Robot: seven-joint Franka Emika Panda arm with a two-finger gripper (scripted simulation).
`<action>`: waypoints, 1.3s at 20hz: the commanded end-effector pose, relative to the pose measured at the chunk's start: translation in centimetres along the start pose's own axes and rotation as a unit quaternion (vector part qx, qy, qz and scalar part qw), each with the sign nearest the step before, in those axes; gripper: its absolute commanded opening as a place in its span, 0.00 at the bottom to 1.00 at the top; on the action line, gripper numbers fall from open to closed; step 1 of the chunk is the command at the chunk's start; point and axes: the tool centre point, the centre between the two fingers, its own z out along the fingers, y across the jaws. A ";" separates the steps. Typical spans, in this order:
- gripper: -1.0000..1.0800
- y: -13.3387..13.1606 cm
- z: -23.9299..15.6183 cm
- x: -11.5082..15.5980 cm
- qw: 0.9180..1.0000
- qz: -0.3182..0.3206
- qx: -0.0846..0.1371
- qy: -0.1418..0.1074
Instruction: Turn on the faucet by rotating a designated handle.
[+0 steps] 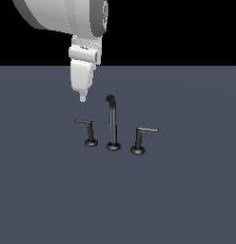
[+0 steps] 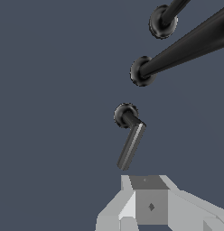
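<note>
Filling the wrist view's near edge, the pale gripper is showing only its body, so whether the fingers are wide or narrow I cannot tell; in the exterior view they are overlapping into one white tip. Its upper arm is being cut off by the frame. The faucet is standing on the grey floor: one hooked spout and two lever handles. The designated handle is sitting toward the exterior view's left, below the gripper and apart from it, its arm lying level and pointing left. The second handle is pointing right.
</note>
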 end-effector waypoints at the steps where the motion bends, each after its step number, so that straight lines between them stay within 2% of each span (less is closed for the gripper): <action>1: 0.00 -0.8 1.8 0.1 0.999 0.037 0.005 0.014; 7: 0.00 -2.4 5.2 0.6 0.992 0.110 0.022 0.049; 13: 0.00 -3.4 7.3 0.9 0.984 0.156 0.039 0.073; 19: 0.00 -3.9 8.3 1.1 0.979 0.178 0.049 0.085; 26: 0.00 -4.0 8.4 1.1 0.979 0.180 0.050 0.086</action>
